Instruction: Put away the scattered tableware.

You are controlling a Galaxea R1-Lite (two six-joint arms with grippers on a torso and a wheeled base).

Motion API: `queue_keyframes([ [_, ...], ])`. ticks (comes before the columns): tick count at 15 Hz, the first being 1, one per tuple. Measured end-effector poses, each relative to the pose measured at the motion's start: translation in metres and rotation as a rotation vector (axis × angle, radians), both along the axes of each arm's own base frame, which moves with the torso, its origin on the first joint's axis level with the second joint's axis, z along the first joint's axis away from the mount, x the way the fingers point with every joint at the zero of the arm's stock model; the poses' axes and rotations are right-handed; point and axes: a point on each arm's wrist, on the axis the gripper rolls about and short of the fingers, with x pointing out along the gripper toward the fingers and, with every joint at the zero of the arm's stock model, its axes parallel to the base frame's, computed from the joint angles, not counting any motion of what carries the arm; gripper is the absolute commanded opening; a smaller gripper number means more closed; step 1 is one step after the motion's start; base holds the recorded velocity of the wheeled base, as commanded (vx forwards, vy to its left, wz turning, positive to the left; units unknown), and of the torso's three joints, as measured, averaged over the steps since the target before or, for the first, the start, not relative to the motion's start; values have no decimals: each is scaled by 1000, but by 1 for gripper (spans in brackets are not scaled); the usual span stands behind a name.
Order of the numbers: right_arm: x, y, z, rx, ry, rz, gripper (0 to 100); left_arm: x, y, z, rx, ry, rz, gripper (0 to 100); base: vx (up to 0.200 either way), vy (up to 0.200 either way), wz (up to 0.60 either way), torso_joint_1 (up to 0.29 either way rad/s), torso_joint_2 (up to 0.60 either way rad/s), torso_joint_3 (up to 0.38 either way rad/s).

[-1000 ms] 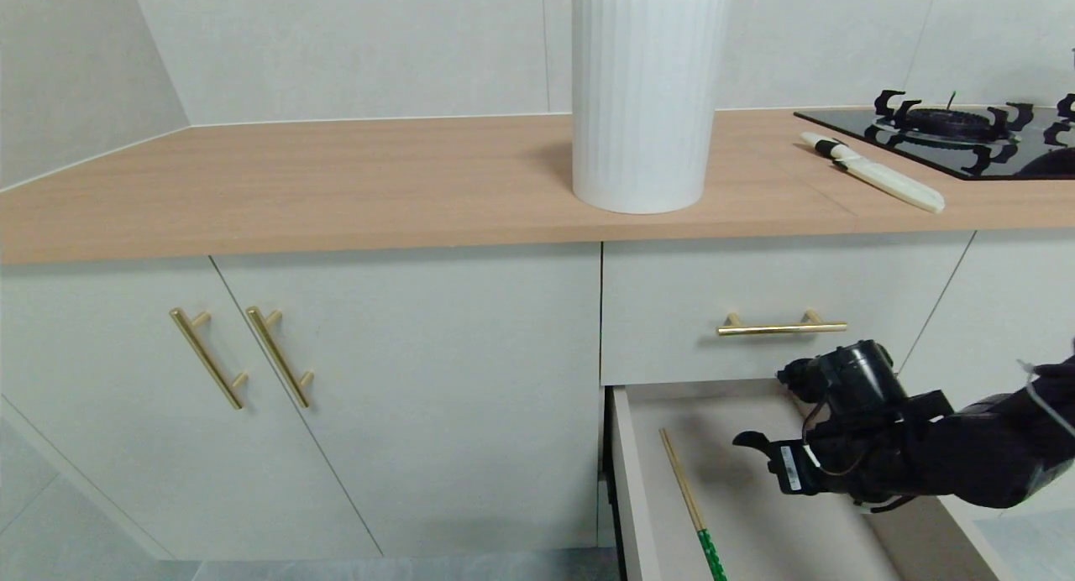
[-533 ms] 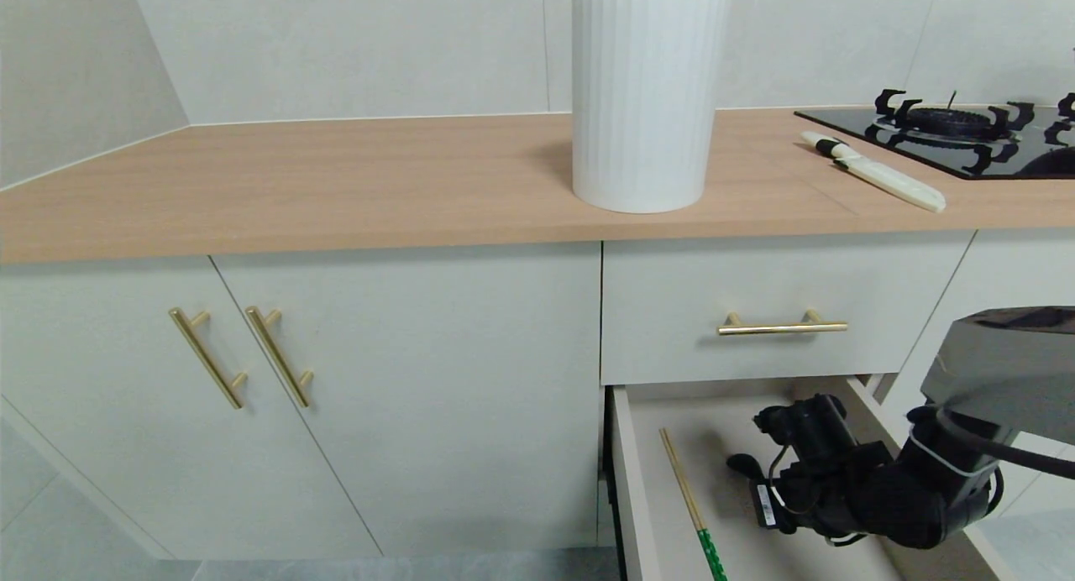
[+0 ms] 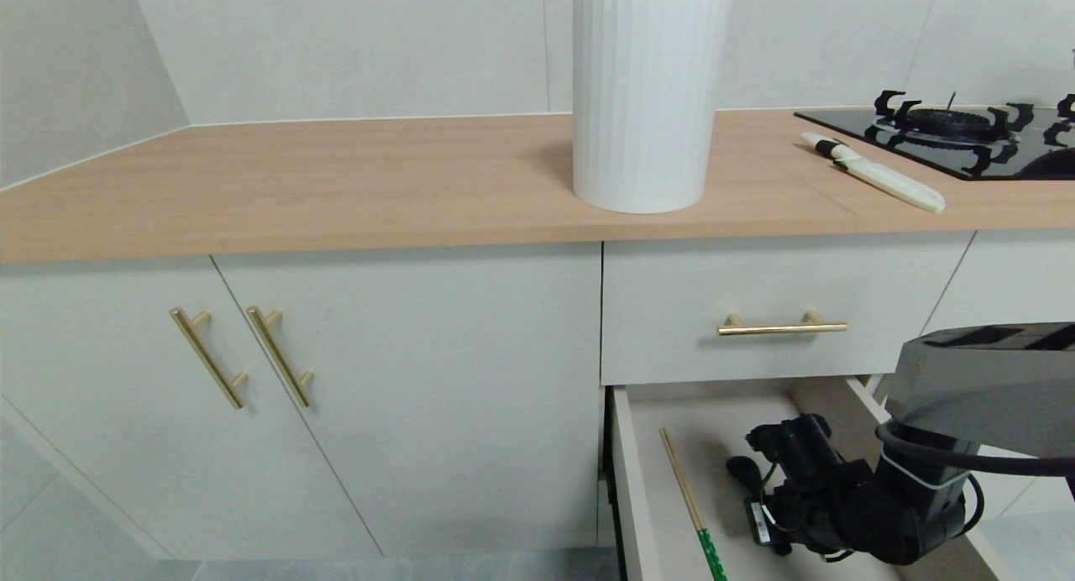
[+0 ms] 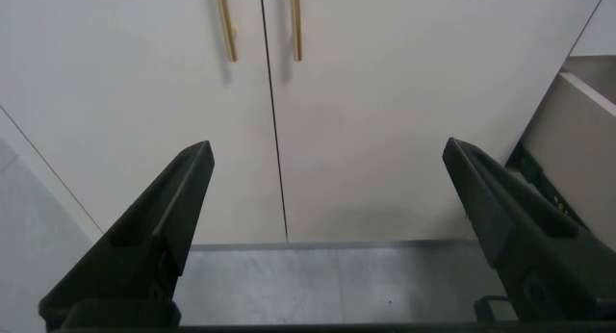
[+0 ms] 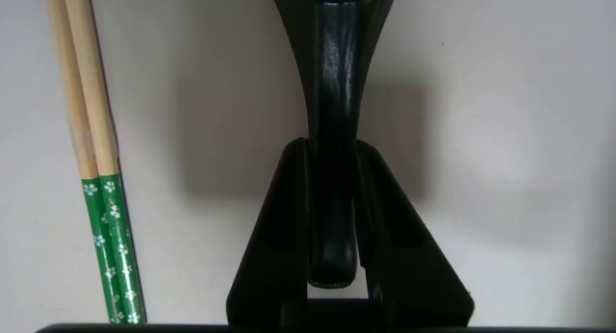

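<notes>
My right gripper (image 3: 768, 505) is low inside the open drawer (image 3: 626, 480), shut on a black utensil (image 5: 337, 92) whose handle runs between the fingers (image 5: 279, 208). Its wider end (image 3: 742, 470) points toward the drawer's back, just over the floor. A pair of wooden chopsticks (image 3: 684, 490) with green patterned ends lies along the drawer's left side, beside the utensil (image 5: 91, 160). A white-handled knife (image 3: 873, 174) lies on the wooden counter near the stove. My left gripper (image 4: 327, 150) is open and holds nothing, low in front of the cabinet doors.
A tall white ribbed container (image 3: 645, 94) stands on the counter (image 3: 336, 186) above the drawers. A black gas stove (image 3: 949, 132) is at the far right. The upper drawer with a gold handle (image 3: 781, 327) is closed. Two gold door handles (image 3: 239, 358) are on the left cabinet.
My right gripper has come down from above the drawer's front into the drawer, carrying the black utensil to just above its floor. The chopsticks have not moved.
</notes>
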Motion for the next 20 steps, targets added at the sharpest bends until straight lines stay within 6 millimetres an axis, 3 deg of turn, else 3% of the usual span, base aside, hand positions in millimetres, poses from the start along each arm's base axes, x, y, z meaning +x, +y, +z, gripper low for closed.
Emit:
queue_keyframes([
  [3,0,0,-1,-2,0,-2,0,0,0,0,0,0,0,100,0,0,0,0,0,0],
  [4,0,0,-1,-3,1,-2,100,0,0,0,0,0,0,100,0,0,0,0,0,0],
  [10,0,-1,3,1,-8,-6,100,0,0,0,0,0,0,100,0,0,0,0,0,0],
  [12,-2,-3,13,8,-26,-8,100,0,0,0,0,0,0,100,0,0,0,0,0,0],
  [14,-5,-5,33,23,-64,-6,100,0,0,0,0,0,0,100,0,0,0,0,0,0],
  [17,-20,-8,84,37,-98,3,100,0,0,0,0,0,0,100,0,0,0,0,0,0],
  [20,-47,-14,141,55,-121,24,100,0,0,0,0,0,0,100,0,0,0,0,0,0],
])
